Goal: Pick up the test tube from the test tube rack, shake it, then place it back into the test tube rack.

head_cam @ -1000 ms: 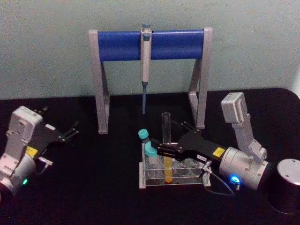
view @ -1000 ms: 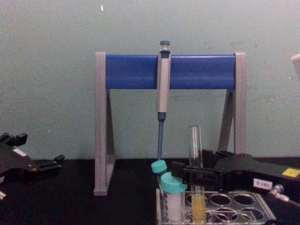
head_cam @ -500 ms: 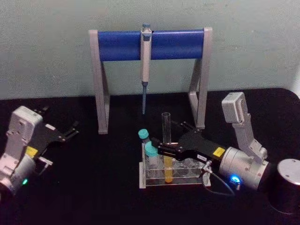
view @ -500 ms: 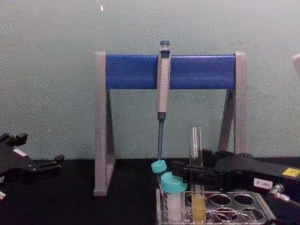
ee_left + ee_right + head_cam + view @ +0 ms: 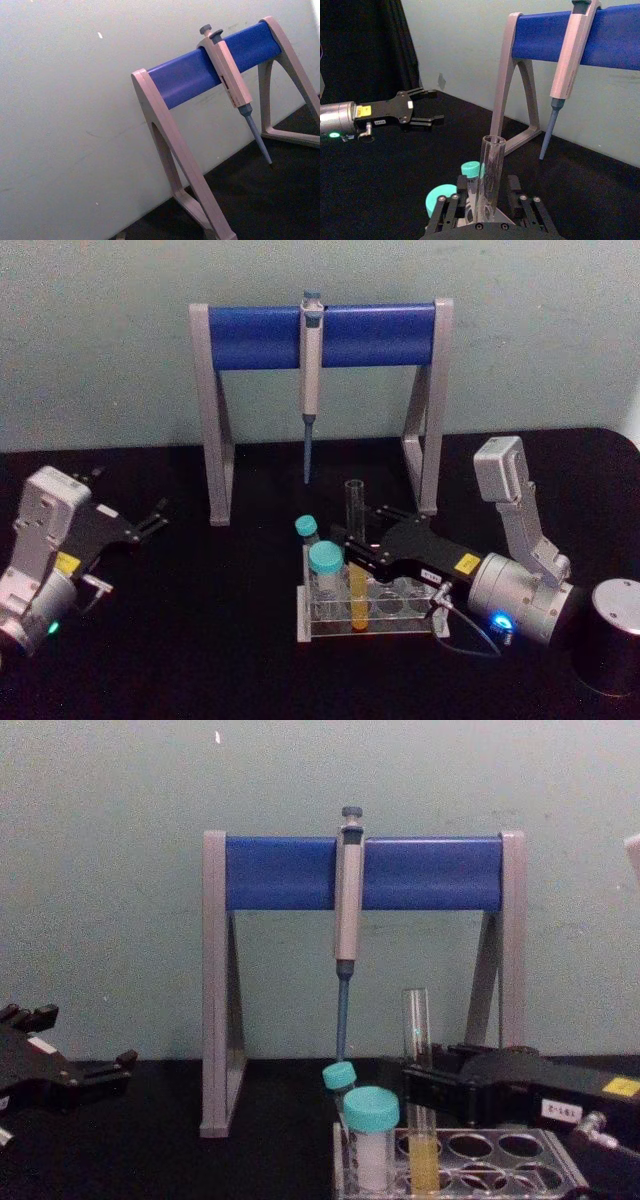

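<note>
Head view: test tube [image 5: 353,508] stands upright in the test tube rack [image 5: 400,620], about midway down the visible table and right of centre. Yellow liquid fills its lower part. Two teal-capped tubes [image 5: 325,560] sit just beside it on its left. Right gripper [image 5: 349,545] reaches in from the right edge at mid-tube height. Yellow label [image 5: 466,562] on its body, print not legible. Left gripper [image 5: 125,502] is parked near the left edge.

Left wrist view: pipette stand [image 5: 200,75] with the pipette [image 5: 230,80] hung on its blue bar.

Right wrist view: right gripper's jaws stand either side of the tube with a slim gap each side, gripping nothing. Left gripper's fingers are spread, empty.

Chest view: white label [image 5: 560,1108] on the right gripper, digits not readable.
</note>
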`<state>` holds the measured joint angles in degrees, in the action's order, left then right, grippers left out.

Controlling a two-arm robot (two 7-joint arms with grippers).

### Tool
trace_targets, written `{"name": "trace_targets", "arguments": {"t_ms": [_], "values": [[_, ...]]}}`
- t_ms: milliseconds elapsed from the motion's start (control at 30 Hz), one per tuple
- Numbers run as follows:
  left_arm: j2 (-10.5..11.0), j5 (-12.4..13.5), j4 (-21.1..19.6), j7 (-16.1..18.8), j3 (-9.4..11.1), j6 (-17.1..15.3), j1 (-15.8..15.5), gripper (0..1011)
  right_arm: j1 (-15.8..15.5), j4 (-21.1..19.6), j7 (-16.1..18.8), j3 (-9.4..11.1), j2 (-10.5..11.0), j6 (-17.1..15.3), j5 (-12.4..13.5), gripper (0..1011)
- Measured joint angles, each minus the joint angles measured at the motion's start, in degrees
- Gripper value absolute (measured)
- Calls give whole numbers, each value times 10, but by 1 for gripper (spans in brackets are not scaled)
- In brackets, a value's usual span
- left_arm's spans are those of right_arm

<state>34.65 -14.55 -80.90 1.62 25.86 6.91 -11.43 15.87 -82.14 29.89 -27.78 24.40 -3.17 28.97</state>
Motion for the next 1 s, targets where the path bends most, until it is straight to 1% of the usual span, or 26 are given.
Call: {"name": "trace_targets", "arguments": {"t_ms": [100,133,200,233,367,800,867,1000], "values": [[0,0,0,0,0,0,0,1001,0,0,0,0,0,0,0,480],[0,0,0,0,0,0,0,1001,0,0,0,0,0,0,0,419],[0,0,0,0,0,0,0,1001,0,0,0,0,0,0,0,382],[0,0,0,0,0,0,0,1001,0,0,0,0,0,0,0,322],[0,0,0,0,0,0,0,1001,0,0,0,0,0,0,0,233],[0,0,0,0,0,0,0,1001,0,0,1,0,0,2,1,232],[0,0,0,0,0,0,0,1001,-1,0,2,0,0,6,1,232],[0,0,0,0,0,0,0,1001,-6,-1,8,3,-1,27,3,232]]}}
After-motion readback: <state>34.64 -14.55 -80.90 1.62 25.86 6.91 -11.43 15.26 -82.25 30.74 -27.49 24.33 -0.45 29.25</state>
